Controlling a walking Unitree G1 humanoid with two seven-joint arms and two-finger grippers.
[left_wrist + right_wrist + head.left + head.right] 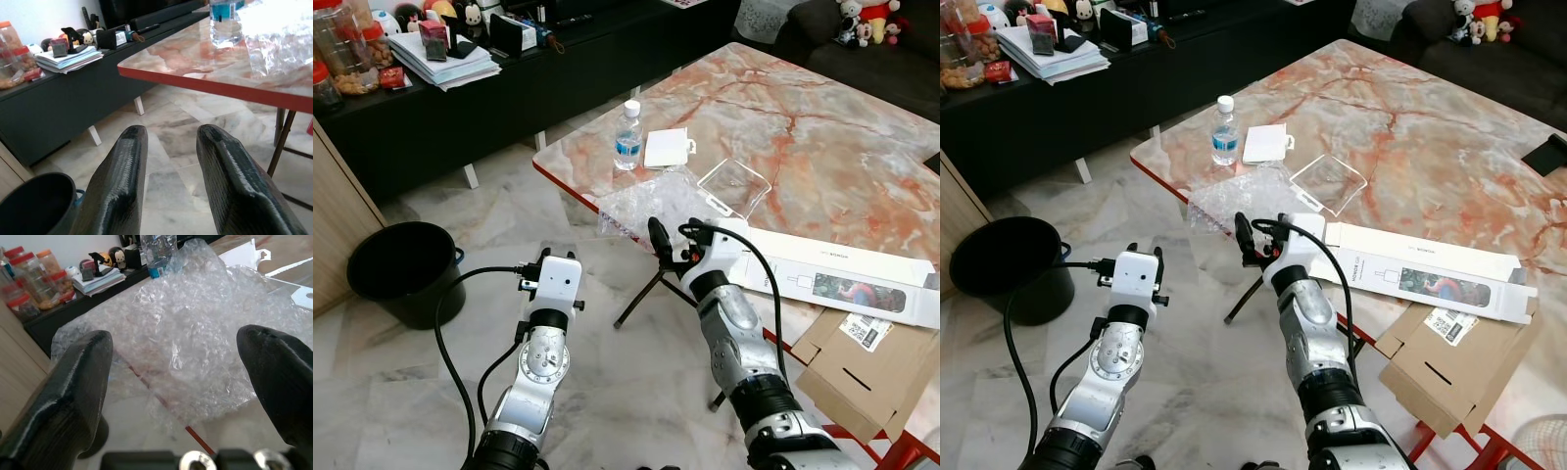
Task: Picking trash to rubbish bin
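A crumpled sheet of clear bubble wrap (646, 204) lies on the near corner of the marble table (822, 127) and hangs over its red edge. My right gripper (674, 237) is open just in front of the wrap, at table-edge height, its fingers wide apart on either side of it (186, 333) without touching. My left gripper (171, 147) is open and holds nothing. It hovers over the floor at table-top height, left of the table. The black rubbish bin (406, 266) stands on the floor at far left.
On the table behind the wrap are a water bottle (627, 135), a white packet (667, 148) and a clear plastic tray (734, 186). A long white box (842, 276) lies along the near edge, above a cardboard box (852, 367). A dark cluttered sideboard (460, 108) runs behind.
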